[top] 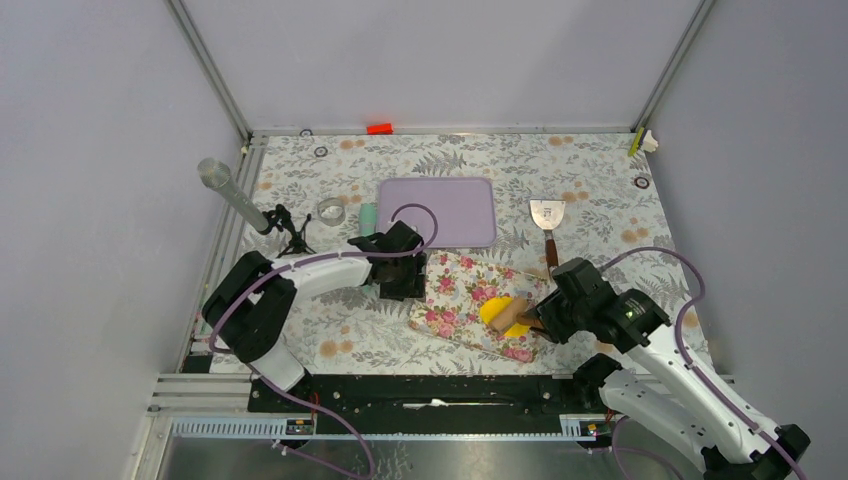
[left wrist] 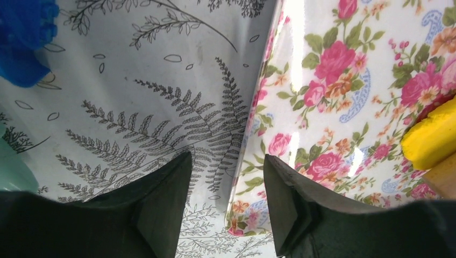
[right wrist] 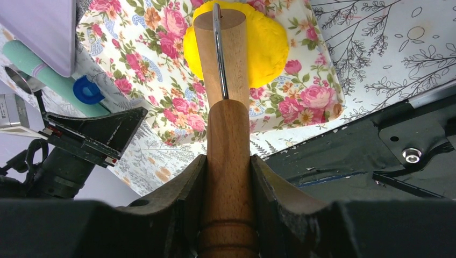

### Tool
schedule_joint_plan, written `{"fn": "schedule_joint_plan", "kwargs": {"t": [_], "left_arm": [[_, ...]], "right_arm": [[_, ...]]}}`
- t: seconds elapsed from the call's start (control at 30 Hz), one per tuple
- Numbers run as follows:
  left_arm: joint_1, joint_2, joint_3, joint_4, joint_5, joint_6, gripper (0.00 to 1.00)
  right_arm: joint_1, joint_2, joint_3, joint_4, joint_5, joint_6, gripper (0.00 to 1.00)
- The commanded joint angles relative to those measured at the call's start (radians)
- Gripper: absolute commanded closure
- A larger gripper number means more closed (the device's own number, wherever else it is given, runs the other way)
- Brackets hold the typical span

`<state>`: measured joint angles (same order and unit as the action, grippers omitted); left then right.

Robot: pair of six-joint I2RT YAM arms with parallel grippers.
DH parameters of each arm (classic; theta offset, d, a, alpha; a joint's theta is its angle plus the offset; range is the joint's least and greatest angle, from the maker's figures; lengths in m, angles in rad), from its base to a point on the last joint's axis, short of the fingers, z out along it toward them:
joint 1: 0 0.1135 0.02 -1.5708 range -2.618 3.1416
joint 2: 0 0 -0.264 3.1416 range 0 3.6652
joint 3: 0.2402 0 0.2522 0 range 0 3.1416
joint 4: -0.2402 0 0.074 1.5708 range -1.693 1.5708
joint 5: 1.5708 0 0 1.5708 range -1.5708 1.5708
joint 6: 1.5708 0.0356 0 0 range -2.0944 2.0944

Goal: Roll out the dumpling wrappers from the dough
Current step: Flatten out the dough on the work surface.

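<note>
The fern-patterned worktop [top: 600, 200] is carrying a floral board [top: 455, 285], its left edge sitting between the parted fingers of the left hand [left wrist: 226, 157]. The right hand [right wrist: 228, 161] is clamping a wooden rolling pin [right wrist: 228, 129], which is pressing on the yellow dough [right wrist: 266, 45] at the board's right end

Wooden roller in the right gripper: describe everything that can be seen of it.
The wooden roller is pale, smooth wood in two parts: a rounded handle with turned grooves low down and a cylindrical head, joined by a thin metal rod. The right gripper is shut on the handle, one finger on each side. The head rests on the yellow dough, which lies on the floral tray.
</note>
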<state>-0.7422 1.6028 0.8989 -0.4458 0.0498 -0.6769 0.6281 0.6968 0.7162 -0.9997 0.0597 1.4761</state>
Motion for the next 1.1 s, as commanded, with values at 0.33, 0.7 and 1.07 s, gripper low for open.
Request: {"fn": "schedule_joint_plan", "kwargs": {"t": [0.33, 0.7, 1.07], "left_arm": [[-0.031, -0.019, -0.008, -0.042, -0.071, -0.087, 1.00], [-0.072, -0.089, -0.124, -0.064, -0.022, -0.139, 1.00], [-0.082, -0.079, -0.129, -0.064, -0.005, -0.109, 1.00]], "right_arm": [[-0.001, -0.176, -0.081, 0.094, 0.039, 0.145, 1.00], [-0.001, -0.125, -0.119, 0.080, 0.044, 0.176, 1.00], [-0.002, -0.090, -0.236, 0.128, 0.030, 0.207, 1.00]]}}
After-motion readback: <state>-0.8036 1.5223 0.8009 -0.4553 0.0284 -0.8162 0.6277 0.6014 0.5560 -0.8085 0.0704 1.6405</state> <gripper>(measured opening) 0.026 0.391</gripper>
